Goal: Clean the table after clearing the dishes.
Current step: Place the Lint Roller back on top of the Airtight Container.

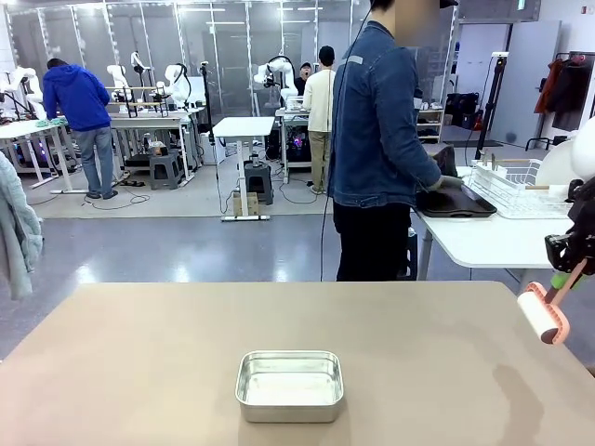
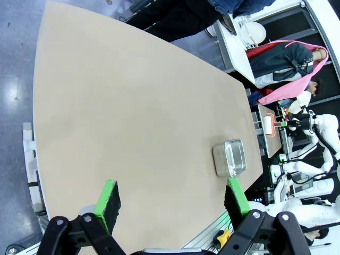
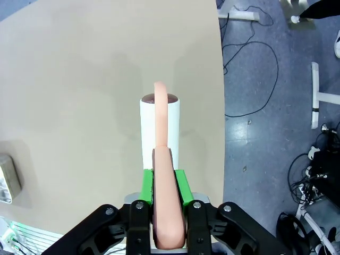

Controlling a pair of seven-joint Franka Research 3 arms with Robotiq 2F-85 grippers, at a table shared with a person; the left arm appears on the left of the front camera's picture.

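Observation:
The beige table (image 1: 139, 353) spans the front view, and it also runs under my left gripper (image 2: 172, 201), which hovers open above its near edge with nothing between the green pads. At the table's right edge my right gripper (image 1: 567, 272) is shut on the pink handle of a lint roller (image 1: 543, 315). Its white roll (image 3: 159, 125) hangs above the table's edge, just ahead of the right gripper (image 3: 164, 183). Of the dishes, dark trays (image 1: 456, 203) lie on the white side table under the person's hand. Round white plates (image 2: 252, 33) seem to stand by the rack.
A small rectangular steel pan (image 1: 290, 385) sits near the table's front middle, also visible as the pan (image 2: 229, 158). The person (image 1: 376, 139) stands beyond the far edge, turned toward the white table with a wire rack (image 1: 507, 186). Floor and cables lie off the right edge.

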